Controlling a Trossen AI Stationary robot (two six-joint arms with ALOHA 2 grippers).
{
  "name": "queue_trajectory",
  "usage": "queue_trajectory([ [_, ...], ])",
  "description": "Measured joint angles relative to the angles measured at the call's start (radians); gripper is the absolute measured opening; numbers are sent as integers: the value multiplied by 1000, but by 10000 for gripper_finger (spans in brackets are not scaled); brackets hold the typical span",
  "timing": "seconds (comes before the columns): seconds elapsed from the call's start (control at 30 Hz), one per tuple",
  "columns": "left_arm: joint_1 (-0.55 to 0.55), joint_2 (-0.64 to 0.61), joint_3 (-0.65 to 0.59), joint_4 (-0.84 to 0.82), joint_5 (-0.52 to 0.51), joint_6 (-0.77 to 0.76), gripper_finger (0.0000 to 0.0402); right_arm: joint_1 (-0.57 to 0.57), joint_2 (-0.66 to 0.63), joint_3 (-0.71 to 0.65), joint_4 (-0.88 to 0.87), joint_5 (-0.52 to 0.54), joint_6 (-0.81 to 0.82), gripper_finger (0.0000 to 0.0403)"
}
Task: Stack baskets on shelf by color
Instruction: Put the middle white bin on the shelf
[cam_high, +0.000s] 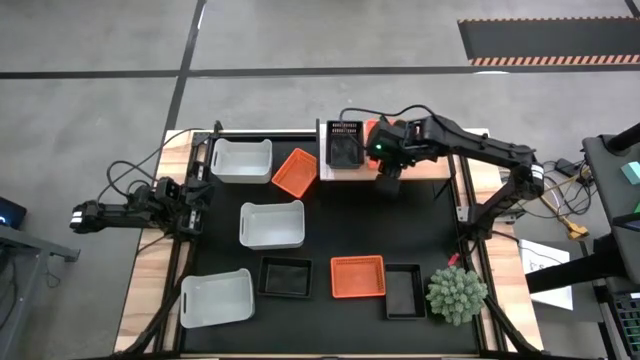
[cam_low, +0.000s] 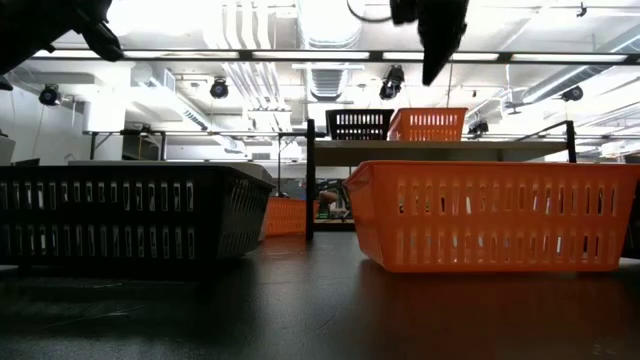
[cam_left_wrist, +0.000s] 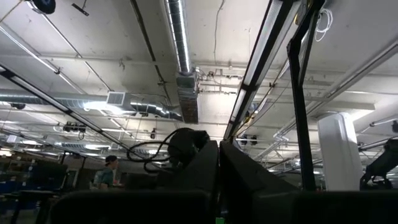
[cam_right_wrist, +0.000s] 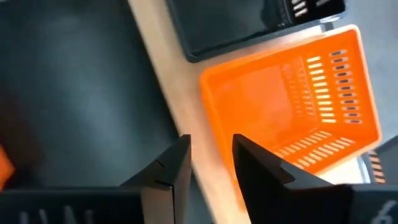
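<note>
A: Orange basket (cam_right_wrist: 292, 102) sits on the light-wood shelf (cam_right_wrist: 177, 106), next to a black basket (cam_high: 345, 143) there. Right gripper (cam_right_wrist: 211, 158) hangs just above the shelf edge, fingers spread, holding nothing.

B: Left gripper?

A: Parked off the mat's left edge, fingers pressed together, empty.

B: Rest of the baskets?

A: On the black mat (cam_high: 330, 215): three white baskets (cam_high: 272, 224), another orange one (cam_high: 295, 172) tilted beside the shelf, a flat orange one (cam_high: 357, 277) between two black ones (cam_high: 286, 276) along the near row. Green plant (cam_high: 457, 292) at the corner.
</note>
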Motion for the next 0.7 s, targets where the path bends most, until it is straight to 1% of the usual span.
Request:
queue_trajectory([
  [0.13,0,1,0,-1,14,-9,0,76,-3,66,-36,1,102,100],
  [0.27,0,1,0,2,29,-32,0,187,-14,82,-24,4,186,91],
  [0.53,0,0,0,18,37,-32,0,421,-14,14,39,11,351,75],
  [0.7,0,3,0,17,39,-33,0,543,-10,-52,126,52,426,73],
])
